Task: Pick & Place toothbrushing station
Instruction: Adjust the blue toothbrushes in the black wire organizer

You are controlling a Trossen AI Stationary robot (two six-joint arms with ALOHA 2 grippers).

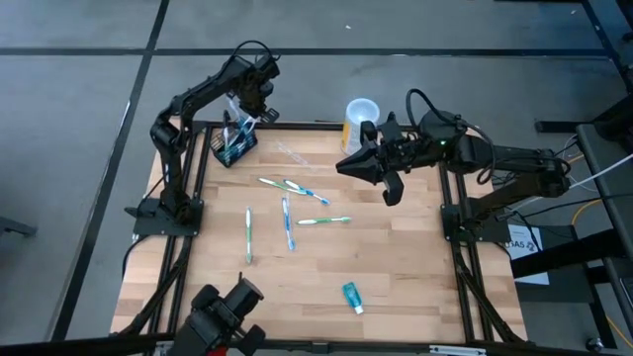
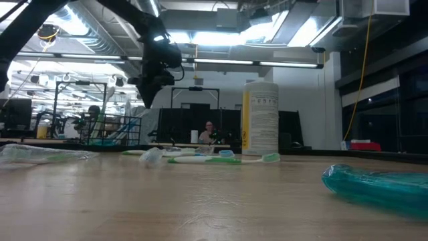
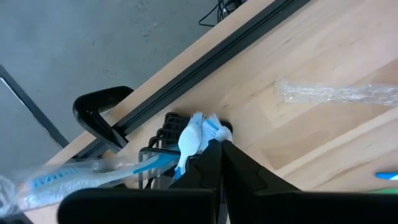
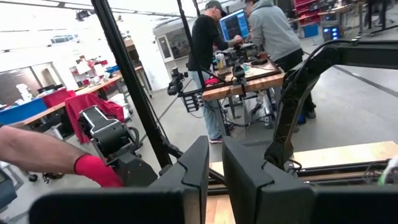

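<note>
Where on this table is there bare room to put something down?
The widest bare wood lies near the front edge, between the toothbrushes in the middle and the small teal tube. The strip along the right edge of the table is free too. It is crowded at the back: the black holder, the left gripper above it, and the white-and-yellow cup.

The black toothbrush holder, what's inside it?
Toothbrushes stand in the black toothbrush holder, with white and blue ends showing. The left claw is shut right above them, on one of those brush ends it seems. Its slots and bottom are hidden by the brushes and claw.
</note>
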